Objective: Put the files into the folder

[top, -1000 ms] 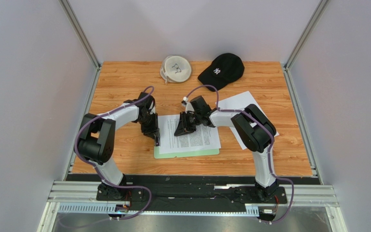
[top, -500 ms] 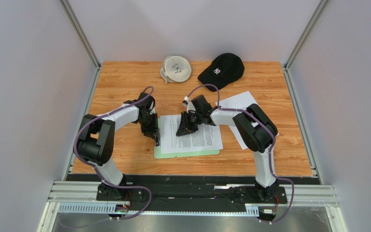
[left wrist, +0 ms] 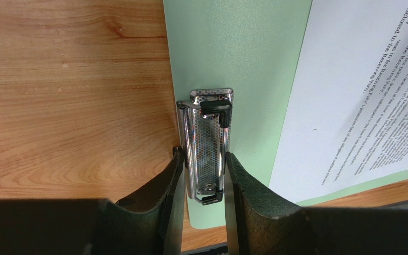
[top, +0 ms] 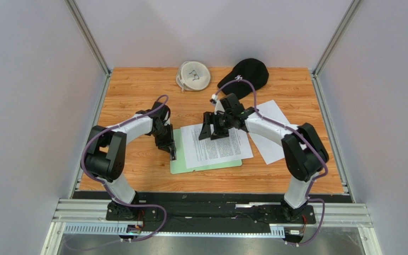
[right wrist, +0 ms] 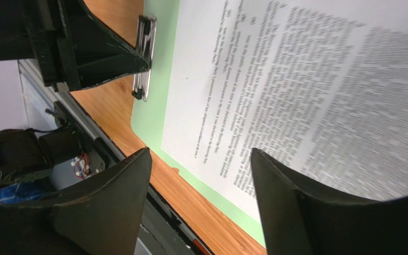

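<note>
The folder (top: 178,159) lies flat in front of the arms, pale green, with its metal clip (left wrist: 209,149) at the left short end. My left gripper (left wrist: 202,157) is shut on that clip, one finger on each side. A printed sheet of the files (top: 219,147) rests on the folder (left wrist: 232,53), slightly askew, its left edge short of the clip. Another white sheet (top: 272,146) lies on the table to the right. My right gripper (right wrist: 201,154) hovers open above the printed sheet (right wrist: 296,79), holding nothing.
A black cap (top: 246,74) and a round white object (top: 193,75) sit at the back of the wooden table. Metal frame posts and grey walls close both sides. The arms' base rail (top: 211,210) runs along the near edge.
My right gripper has opened, let go of the printed sheet and pulled back to the right. The sheet now lies a little further right and turned. The left gripper has stayed on the clip.
</note>
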Robot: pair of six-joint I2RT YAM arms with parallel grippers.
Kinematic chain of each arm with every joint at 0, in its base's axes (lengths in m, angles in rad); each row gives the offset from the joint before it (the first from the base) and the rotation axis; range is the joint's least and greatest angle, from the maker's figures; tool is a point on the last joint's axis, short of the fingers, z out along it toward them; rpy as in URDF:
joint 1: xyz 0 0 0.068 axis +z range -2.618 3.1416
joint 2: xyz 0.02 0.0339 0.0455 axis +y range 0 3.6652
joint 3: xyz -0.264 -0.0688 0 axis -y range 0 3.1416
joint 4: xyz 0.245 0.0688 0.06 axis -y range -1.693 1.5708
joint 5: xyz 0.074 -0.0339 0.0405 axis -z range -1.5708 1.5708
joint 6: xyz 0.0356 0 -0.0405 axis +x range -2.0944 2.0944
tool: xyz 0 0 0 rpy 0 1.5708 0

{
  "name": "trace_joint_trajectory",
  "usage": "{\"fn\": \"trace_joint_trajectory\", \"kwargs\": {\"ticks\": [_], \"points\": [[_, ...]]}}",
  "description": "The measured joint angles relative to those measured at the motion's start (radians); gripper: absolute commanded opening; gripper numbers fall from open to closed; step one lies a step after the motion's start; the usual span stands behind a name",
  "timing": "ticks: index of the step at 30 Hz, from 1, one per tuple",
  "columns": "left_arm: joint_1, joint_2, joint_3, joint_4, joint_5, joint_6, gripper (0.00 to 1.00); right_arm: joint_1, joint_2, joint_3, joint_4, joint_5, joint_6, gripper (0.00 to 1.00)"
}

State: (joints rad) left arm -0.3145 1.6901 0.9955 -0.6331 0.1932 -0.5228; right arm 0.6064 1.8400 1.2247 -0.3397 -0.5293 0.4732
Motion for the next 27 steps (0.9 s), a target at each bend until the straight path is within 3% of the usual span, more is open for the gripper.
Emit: {"fn": "trace_joint_trajectory", "kwargs": {"ticks": [4,8,13,17,27], "points": [[0.000,0.000,0.000,0.000,-0.001,-0.004,0.00,-0.037,-0.107,0.016,-0.079,0.105,-0.057,0.75],[0.000,0.000,0.000,0.001,-0.002,-0.007,0.00,-0.043,-0.097,0.017,-0.071,0.110,-0.061,0.74],[0.000,-0.003,-0.002,0.002,-0.007,-0.016,0.00,0.051,-0.008,0.016,-0.043,0.131,-0.044,0.72],[0.000,-0.004,-0.002,0.002,-0.015,-0.023,0.00,0.121,0.010,-0.018,-0.036,0.166,-0.061,0.78],[-0.003,-0.004,-0.002,0.001,-0.024,-0.034,0.00,0.329,-0.019,-0.060,0.008,0.444,-0.283,0.84]]}}
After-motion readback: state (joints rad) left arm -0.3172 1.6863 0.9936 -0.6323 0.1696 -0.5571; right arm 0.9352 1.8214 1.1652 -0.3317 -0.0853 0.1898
